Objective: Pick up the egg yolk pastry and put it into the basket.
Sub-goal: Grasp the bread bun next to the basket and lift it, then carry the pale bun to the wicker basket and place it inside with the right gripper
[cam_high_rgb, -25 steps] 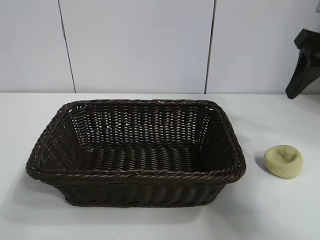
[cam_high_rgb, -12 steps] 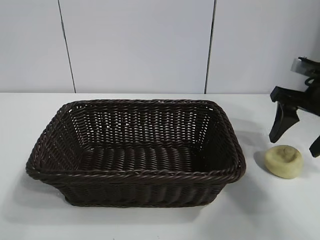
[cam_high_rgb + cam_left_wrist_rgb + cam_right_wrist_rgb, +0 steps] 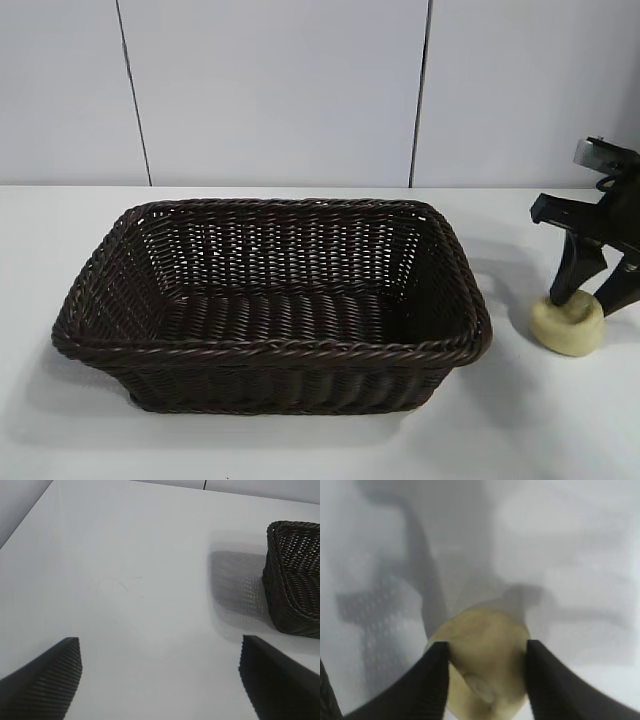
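My right end effector (image 3: 590,300) has come down onto the egg yolk pastry (image 3: 567,326), fingers narrow against its sides, on the desk (image 3: 300,450) beside the basket (image 3: 270,300). I lift slowly, straight; the left end effector (image 3: 160,680) stays wide.

The right pincer (image 3: 590,298) is cut off by the exterior view's right edge beside the basket (image 3: 270,345), so its arm goes unseen, and its fingers cover the top of the pastry (image 3: 567,325). In the right wrist view the pastry (image 3: 485,650) is blurred and its near part runs past the picture's edge. In the left wrist view the basket (image 3: 295,580) shows one corner only, and the left pincer (image 3: 160,680) shows just two fingertips.
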Robot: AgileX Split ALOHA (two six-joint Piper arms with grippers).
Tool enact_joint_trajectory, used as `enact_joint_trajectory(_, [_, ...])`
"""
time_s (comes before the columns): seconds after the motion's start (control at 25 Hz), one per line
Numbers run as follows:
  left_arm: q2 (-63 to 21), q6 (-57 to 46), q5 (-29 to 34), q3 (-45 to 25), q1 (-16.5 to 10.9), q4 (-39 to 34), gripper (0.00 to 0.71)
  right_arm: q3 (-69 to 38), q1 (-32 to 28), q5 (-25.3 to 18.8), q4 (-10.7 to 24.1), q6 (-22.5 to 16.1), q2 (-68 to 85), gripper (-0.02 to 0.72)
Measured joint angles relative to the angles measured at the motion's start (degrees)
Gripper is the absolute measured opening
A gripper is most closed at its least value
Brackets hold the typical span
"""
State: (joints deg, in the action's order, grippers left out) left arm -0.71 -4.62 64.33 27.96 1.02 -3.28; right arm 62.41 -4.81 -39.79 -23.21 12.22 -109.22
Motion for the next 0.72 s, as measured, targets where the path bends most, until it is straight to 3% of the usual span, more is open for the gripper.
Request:
enact_joint_trajectory(0.44, [0.0,0.0,0.0,0.0,0.0,0.0,0.624,0.0,0.0,-7.4,-0.1,0.9,16.8,0.041])
enact_joint_trajectory(0.72, [0.0,0.0,0.0,0.0,0.0,0.0,0.624,0.0,0.0,-10.1,-2.3,0.9,24.2,0.038])
